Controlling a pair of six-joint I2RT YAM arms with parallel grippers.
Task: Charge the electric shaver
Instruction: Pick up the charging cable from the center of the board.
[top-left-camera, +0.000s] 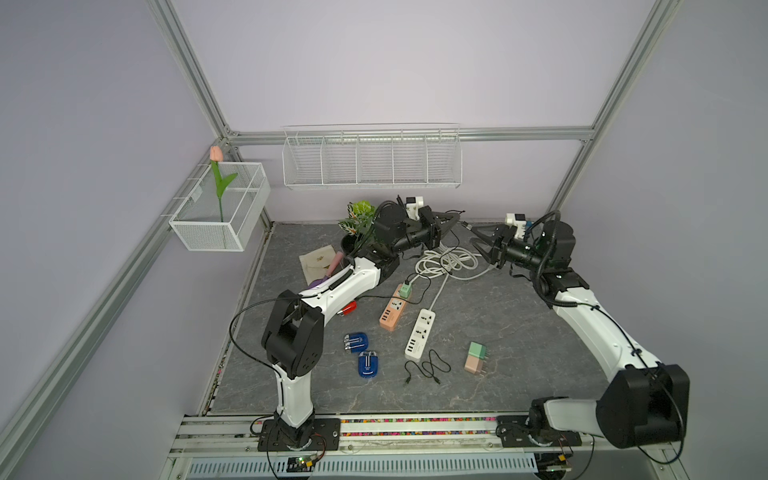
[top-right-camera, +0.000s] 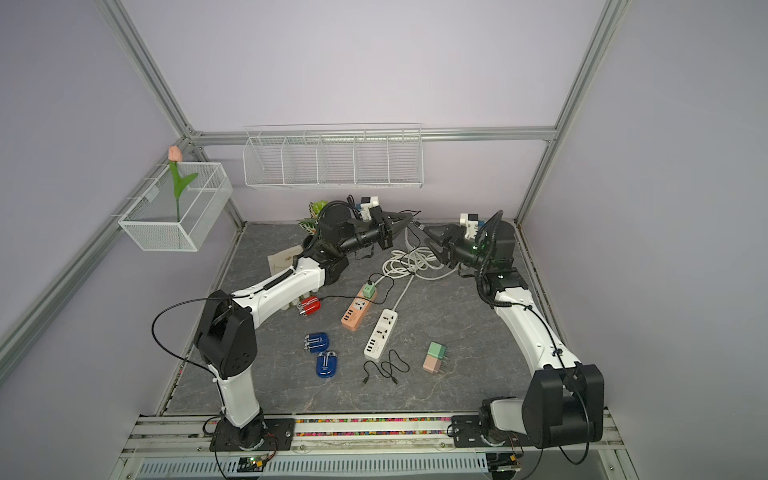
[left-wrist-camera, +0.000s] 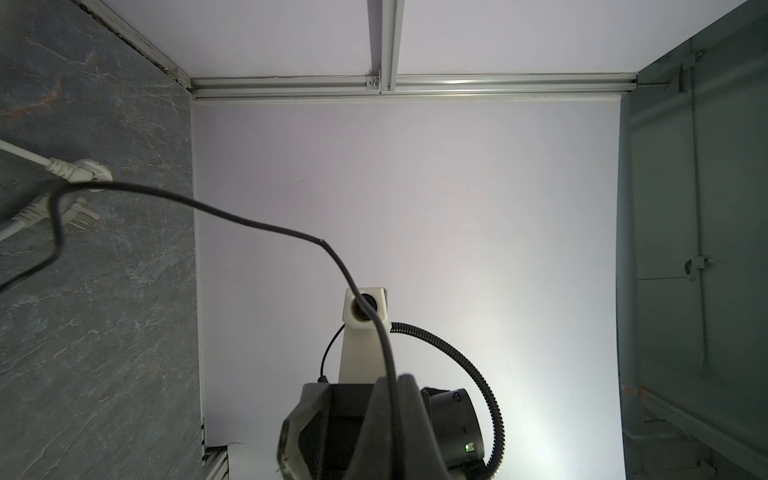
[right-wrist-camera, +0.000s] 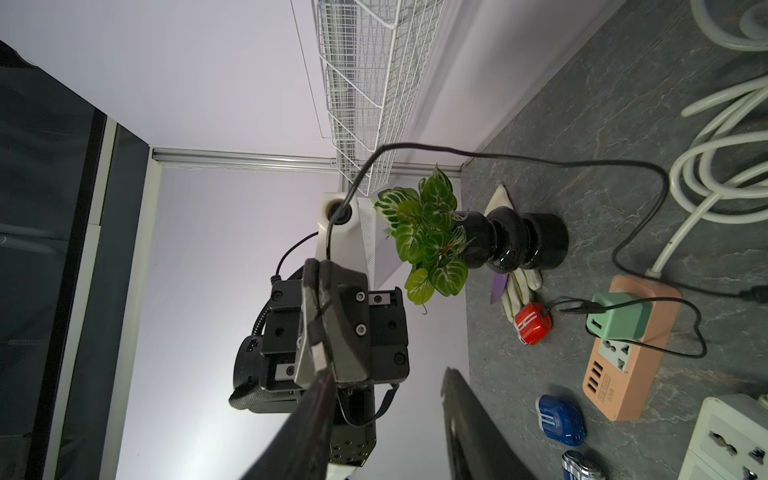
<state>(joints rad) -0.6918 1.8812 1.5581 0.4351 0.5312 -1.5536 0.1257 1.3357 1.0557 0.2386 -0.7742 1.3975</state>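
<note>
Cable (left-wrist-camera: 266, 226), thin black rubbery, pinched in closed L gripper (top-left-camera: 455, 220), plug end too tiny to read; R gripper (top-left-camera: 474, 237) jaws apart, empty.

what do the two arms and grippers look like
The left arm and right arm have white shells, black joints and thin black cables looping outside. The left gripper and right gripper are black with tapered fingers.

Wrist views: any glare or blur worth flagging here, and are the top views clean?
Left wrist view: a bright hotspot washes the wall; the left gripper is a dark blur up close. Right wrist view: the right gripper is out of focus, the orange power strip sharp. Both top views: even light, no glare on the table.
</note>
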